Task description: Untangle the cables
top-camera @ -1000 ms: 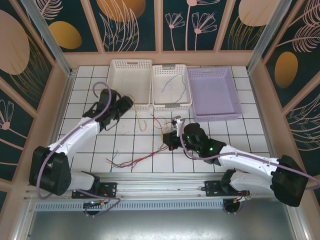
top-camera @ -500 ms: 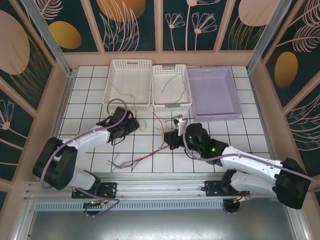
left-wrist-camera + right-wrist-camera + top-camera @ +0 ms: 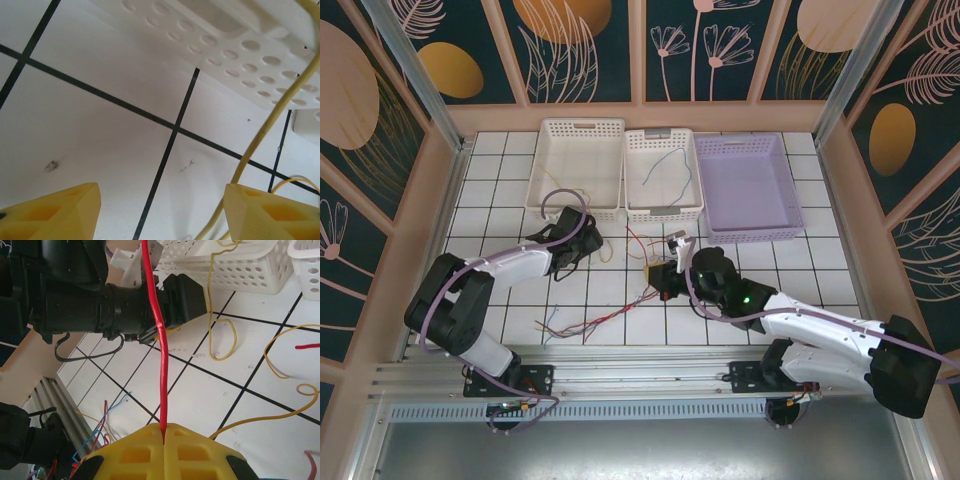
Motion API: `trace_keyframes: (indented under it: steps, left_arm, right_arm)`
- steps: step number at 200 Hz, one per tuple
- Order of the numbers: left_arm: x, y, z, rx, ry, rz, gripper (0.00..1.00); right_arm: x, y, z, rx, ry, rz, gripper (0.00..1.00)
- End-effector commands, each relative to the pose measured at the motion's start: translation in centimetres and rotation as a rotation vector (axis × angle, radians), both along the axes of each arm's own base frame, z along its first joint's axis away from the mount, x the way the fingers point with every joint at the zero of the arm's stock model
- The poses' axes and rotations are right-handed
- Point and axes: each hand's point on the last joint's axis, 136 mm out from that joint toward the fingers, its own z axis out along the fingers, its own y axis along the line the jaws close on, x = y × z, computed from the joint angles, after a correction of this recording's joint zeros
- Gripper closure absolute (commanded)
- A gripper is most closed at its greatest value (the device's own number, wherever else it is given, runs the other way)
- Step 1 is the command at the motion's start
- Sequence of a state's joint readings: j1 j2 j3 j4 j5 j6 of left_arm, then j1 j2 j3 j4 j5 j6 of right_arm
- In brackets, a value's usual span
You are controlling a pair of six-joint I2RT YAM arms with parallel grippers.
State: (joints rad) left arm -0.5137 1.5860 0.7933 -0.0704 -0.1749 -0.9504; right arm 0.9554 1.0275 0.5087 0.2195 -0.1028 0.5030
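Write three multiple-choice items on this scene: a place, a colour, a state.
1. The blue wire at the far side lies in: A the left white basket; B the middle white basket; C the purple basket.
2. The wire pinched by the right gripper is: A red; B green; C blue.
3. The left gripper is: A shut on a yellow wire; B shut, empty; C open.
Key: 1 B, the wire curls on that basket's floor. 2 A, a red wire runs up from its closed jaws. 3 C, its jaws stand well apart.
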Motion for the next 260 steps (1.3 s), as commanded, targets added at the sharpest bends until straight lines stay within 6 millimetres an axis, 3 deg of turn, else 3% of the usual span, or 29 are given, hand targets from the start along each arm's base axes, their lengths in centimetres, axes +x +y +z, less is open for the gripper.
trace_keyframes:
  steps: [1, 60, 89, 134, 181, 222, 232, 260]
  left_arm:
    - [1.4, -0.2, -0.1, 0.025, -0.034, 0.013, 0.35]
    - [2.8, -1.4, 0.9, -0.030, -0.076, 0.009, 0.41]
    - [2.2, -1.3, 2.8, -0.072, -0.120, 0.017, 0.42]
    - [1.7, -1.3, 4.8, -0.120, -0.163, 0.037, 0.36]
    - [3.3, -3.3, 2.8, -0.105, -0.104, -0.008, 0.37]
    - [3.9, -3.5, 1.2, -0.060, -0.078, -0.021, 0.43]
    - [4.0, -3.4, 0.1, -0.044, -0.058, -0.019, 0.47]
    - [4.4, -3.6, 0.2, -0.033, -0.063, -0.029, 0.67]
  right_arm:
    - [0.0, 0.1, 0.7, 0.018, -0.029, 0.005, 1.00]
    - [-0.1, 0.2, 0.9, 0.023, -0.030, 0.012, 1.00]
    - [-0.1, 0.2, 0.9, 0.023, -0.030, 0.016, 1.00]
    - [-0.1, 0.6, 0.7, 0.027, -0.027, 0.025, 1.00]
    - [0.0, 1.1, 1.0, 0.029, -0.025, 0.036, 1.00]
    - [0.0, 0.9, 1.2, 0.027, -0.030, 0.033, 1.00]
    - [0.0, 1.0, 1.1, 0.024, -0.027, 0.034, 1.00]
    - [0.0, 0.9, 1.2, 0.019, -0.031, 0.034, 1.00]
